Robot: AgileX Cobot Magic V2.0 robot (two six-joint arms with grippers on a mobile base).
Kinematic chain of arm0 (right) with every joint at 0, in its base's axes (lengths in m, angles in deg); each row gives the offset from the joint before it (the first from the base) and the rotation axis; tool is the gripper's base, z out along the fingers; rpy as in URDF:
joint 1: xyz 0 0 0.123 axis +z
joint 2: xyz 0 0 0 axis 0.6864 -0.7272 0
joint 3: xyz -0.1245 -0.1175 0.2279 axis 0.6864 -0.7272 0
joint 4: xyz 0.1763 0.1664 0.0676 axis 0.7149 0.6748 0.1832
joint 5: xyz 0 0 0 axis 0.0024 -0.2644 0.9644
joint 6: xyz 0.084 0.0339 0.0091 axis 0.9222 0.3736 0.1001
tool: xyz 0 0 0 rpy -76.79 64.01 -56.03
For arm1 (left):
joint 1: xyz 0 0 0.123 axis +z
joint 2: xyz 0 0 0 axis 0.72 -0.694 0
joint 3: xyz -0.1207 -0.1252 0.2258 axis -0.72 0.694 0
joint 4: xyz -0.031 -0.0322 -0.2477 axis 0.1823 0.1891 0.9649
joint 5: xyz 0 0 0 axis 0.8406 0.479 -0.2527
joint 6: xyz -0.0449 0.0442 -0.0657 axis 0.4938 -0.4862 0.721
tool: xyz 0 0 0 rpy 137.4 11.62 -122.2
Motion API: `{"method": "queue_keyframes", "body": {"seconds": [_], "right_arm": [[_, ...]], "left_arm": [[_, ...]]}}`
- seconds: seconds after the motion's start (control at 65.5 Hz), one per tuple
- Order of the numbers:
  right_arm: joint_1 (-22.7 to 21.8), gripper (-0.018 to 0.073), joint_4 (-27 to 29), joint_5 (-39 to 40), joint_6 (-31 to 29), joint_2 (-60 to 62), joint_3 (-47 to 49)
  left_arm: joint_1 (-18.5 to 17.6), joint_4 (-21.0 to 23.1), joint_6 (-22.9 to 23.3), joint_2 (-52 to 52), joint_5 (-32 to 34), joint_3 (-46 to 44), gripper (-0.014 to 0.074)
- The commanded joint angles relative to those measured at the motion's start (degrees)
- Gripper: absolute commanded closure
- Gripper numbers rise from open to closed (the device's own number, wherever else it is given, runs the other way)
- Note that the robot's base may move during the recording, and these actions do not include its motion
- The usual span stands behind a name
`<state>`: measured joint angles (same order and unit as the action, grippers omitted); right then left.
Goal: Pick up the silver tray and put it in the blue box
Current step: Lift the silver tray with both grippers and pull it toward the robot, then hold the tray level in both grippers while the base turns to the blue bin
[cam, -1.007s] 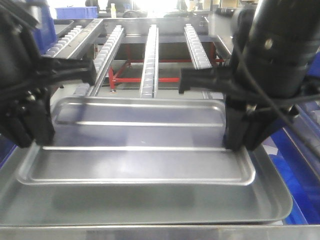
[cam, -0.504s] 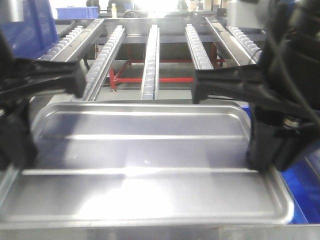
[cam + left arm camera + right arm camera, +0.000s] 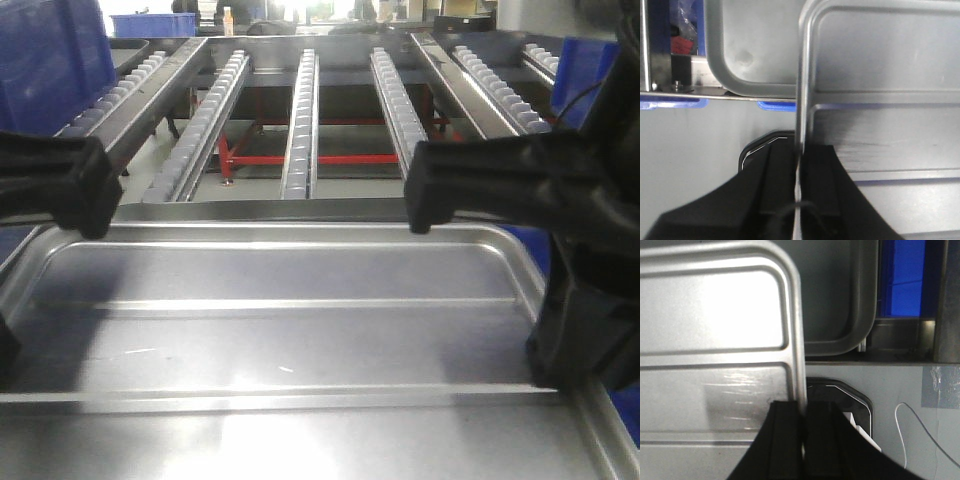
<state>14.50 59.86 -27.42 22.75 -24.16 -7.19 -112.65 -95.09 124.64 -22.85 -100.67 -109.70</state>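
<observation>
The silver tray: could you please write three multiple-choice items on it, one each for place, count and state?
1. Where does the right gripper hold the silver tray? A) right rim B) base centre C) nowhere
2. How many long ridges cross its base? A) one B) two C) five
3. The left gripper is: A) open B) shut on the rim C) out of view
Answers: 1 A, the right wrist view shows it clamped there; 2 B, two parallel lines show; 3 B, it pinches the left rim.
</observation>
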Motion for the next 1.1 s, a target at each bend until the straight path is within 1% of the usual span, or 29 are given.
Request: {"method": "queue_keyframes", "body": {"seconds": [0.0,0.229,0.595,1.083], "right_arm": [[0.1,0.0501,-2.9,1.1,0.7,1.7,1.4],[0.1,0.0501,-3.7,1.1,0.7,1.7,1.4],[0.1,0.0501,-3.7,0.9,0.7,1.7,1.4],[0.1,0.0501,-3.7,0.6,0.7,1.7,1.4]], "left_arm": [[-0.6,-1.2,1.4,1.4,1.0,-1.3,0.0602],[-0.6,-1.7,1.8,1.4,1.0,-1.3,0.0602],[-0.6,-4.2,1.8,1.4,1.0,-1.3,0.0602],[-0.6,-4.2,1.8,1.4,1.0,-1.3,0.0602]]}}
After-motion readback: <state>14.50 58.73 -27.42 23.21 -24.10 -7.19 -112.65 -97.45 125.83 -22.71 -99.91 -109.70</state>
